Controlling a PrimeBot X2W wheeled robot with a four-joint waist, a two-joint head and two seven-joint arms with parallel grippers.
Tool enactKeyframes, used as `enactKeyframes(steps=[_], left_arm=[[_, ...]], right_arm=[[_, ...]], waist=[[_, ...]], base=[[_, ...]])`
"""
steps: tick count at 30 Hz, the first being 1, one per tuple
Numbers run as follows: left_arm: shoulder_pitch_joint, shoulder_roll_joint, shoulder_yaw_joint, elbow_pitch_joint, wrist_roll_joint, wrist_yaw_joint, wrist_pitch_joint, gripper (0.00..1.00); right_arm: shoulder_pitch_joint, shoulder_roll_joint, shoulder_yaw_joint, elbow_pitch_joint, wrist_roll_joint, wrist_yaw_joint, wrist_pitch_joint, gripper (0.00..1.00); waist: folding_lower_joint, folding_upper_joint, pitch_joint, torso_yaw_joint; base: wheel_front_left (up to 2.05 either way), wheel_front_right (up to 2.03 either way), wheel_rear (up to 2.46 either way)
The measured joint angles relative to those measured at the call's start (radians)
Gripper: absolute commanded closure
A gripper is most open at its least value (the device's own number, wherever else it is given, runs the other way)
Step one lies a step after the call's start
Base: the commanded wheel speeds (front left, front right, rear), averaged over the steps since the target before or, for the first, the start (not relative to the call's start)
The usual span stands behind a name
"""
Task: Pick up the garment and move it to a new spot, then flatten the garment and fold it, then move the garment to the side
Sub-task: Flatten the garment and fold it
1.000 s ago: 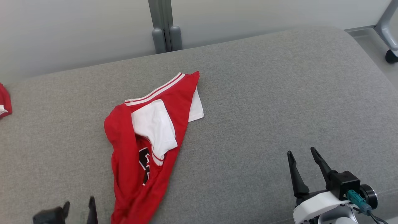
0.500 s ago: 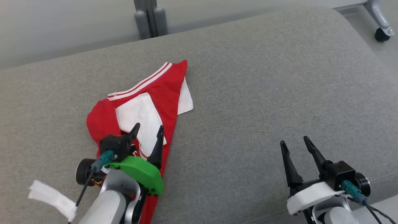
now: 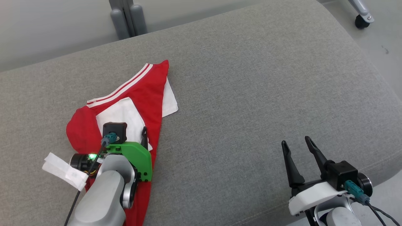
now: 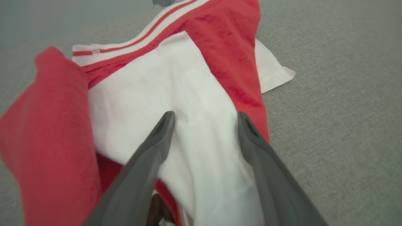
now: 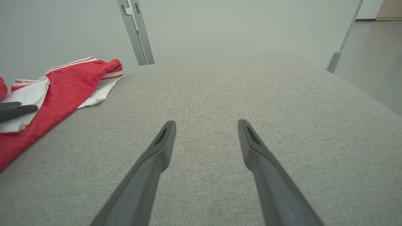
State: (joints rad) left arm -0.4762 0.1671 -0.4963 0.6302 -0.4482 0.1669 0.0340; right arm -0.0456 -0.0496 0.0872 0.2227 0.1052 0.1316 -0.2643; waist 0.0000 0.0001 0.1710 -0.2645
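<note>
Straddling a soft white sleeve panel, the left gripper (image 4: 205,116) is poised with fingers spread, grasping nothing. The crumpled red-and-white knit garment (image 3: 150,84) lies near the front left of the grey woven cushion (image 3: 251,94), its long axis running diagonally from the front edge toward the back. The right gripper (image 3: 295,140), likewise spread and empty, sits well apart near the front right corner.
</note>
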Motion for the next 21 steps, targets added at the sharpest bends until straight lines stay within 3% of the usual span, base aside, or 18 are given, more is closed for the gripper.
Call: enactKeyframes(steps=[1,2,3,12,16,21], left_arm=[[-0.005,-0.002,-0.001,0.022,0.000,-0.005,0.000,0.58],[-0.010,-0.003,-0.002,0.042,-0.002,-0.010,-0.002,0.75],[-0.013,-0.003,-0.003,0.057,-0.007,-0.017,-0.002,1.00],[-0.039,-0.012,0.012,0.071,-0.027,-0.045,-0.123,1.00],[-0.051,-0.023,-0.047,-0.026,0.010,-0.101,-0.176,1.00],[-0.052,-0.075,-0.161,-0.125,0.039,-0.179,-0.191,1.00]], right_arm=[[0.000,0.000,0.000,0.000,0.001,0.000,0.000,0.00],[0.000,0.000,0.000,0.000,0.001,0.000,0.000,0.00],[0.000,0.000,0.000,0.000,0.001,0.000,0.000,0.00],[0.014,0.000,-0.006,0.002,0.000,0.000,0.000,0.00],[0.019,0.000,-0.009,0.002,0.000,0.000,0.000,0.00],[0.013,0.000,0.001,0.003,0.000,0.000,0.000,0.00]], waist=[[0.0000,0.0000,-0.002,-0.002],[0.0000,0.0000,-0.004,-0.003],[0.0000,0.0000,-0.006,-0.004],[0.0000,0.0000,-0.030,-0.006],[0.0001,0.0000,-0.037,-0.004],[0.0000,0.0000,-0.032,-0.012]], base=[[0.00,0.00,0.00],[0.00,0.00,0.00],[0.00,0.00,0.00],[0.00,0.00,0.00],[0.00,0.00,0.00],[0.00,0.00,0.00]])
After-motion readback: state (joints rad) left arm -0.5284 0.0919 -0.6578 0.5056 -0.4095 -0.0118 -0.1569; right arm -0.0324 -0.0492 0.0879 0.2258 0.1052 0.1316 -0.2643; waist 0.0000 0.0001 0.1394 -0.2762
